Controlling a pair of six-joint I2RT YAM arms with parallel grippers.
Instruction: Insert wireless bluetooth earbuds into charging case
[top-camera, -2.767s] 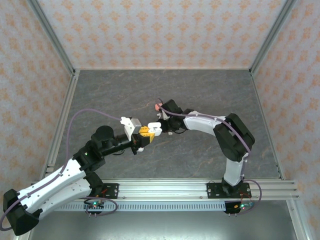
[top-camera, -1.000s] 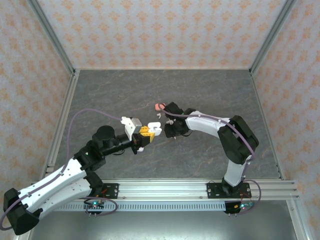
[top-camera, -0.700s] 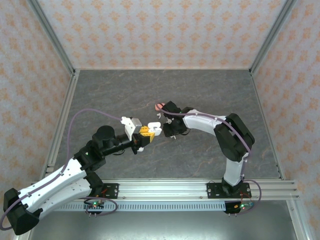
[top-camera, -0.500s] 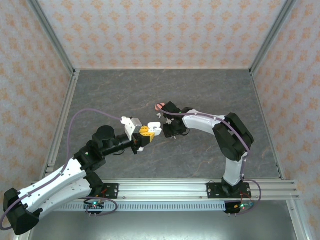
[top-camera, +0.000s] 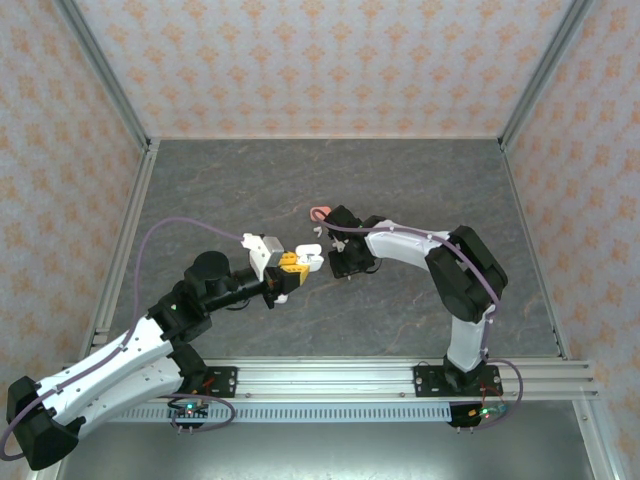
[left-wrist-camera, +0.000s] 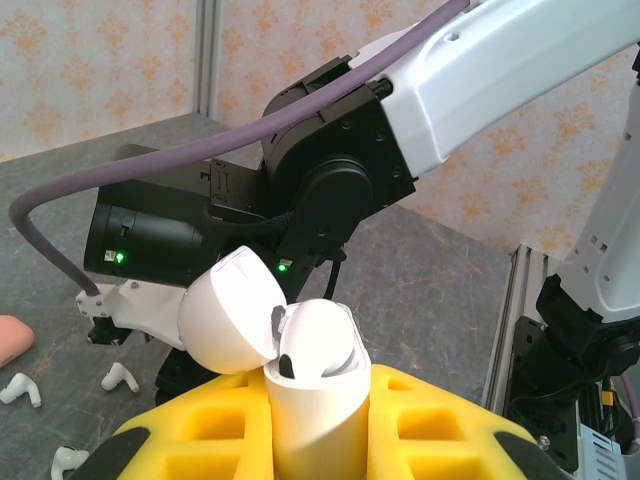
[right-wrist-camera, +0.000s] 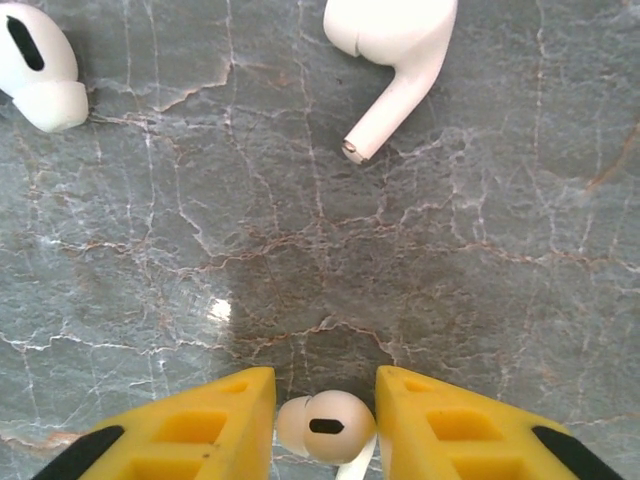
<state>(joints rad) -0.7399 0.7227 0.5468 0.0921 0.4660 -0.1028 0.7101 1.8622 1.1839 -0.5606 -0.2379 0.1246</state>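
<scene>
Earbud (right-wrist-camera: 325, 428) of white plastic with a bent stem sits between the yellow fingers (right-wrist-camera: 200, 428) of the right gripper (right-wrist-camera: 324, 400). The jaws are drawn narrow, with both pads against it; whether it rests on the grey marbled table (right-wrist-camera: 300, 260) is hard to tell. Just beyond lie a second white earbud (right-wrist-camera: 392, 45) and a third earbud (right-wrist-camera: 40, 65). Alongside, the left gripper (left-wrist-camera: 318, 430) clamps a white rounded charging case (left-wrist-camera: 312, 350), upright with its domed lid (left-wrist-camera: 230, 320) hinged open. Farther back a coral-pink rounded object (top-camera: 318, 212) lies on the table.
</scene>
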